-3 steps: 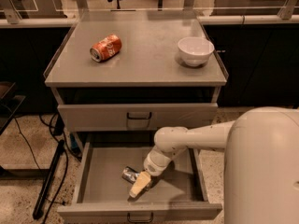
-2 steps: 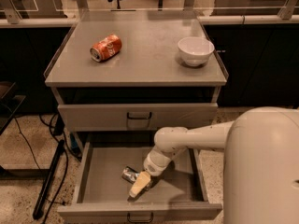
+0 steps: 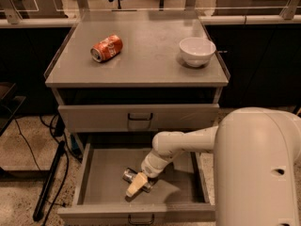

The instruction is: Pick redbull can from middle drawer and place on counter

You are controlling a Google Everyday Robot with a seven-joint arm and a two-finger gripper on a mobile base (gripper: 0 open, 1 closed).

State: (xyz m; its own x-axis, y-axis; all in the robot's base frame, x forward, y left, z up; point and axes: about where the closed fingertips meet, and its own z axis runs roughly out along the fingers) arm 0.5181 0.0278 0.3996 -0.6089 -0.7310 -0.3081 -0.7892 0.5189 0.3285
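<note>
- Down in the pulled-out middle drawer (image 3: 96, 175), the redbull can (image 3: 129, 175) lies on its side on the grey floor, a little left of centre and toward the front wall.
- Right on top of it sits the gripper (image 3: 136, 185), its pale tip slanting across the can towards the front left of the drawer.
- Whether the jaws are clasped on the can or merely resting against it, I cannot tell from where I stand.
- The cream arm (image 3: 183, 142) reaches in from the right, coming off the big rounded robot body (image 3: 258, 168).
- Above, the upper drawer front (image 3: 99, 117) is closed.
- Up on the counter (image 3: 141, 65), an orange soda can (image 3: 106, 48) lies tipped over at the left.
- A white bowl (image 3: 197, 51) stands upright at the right, well apart from it.
</note>
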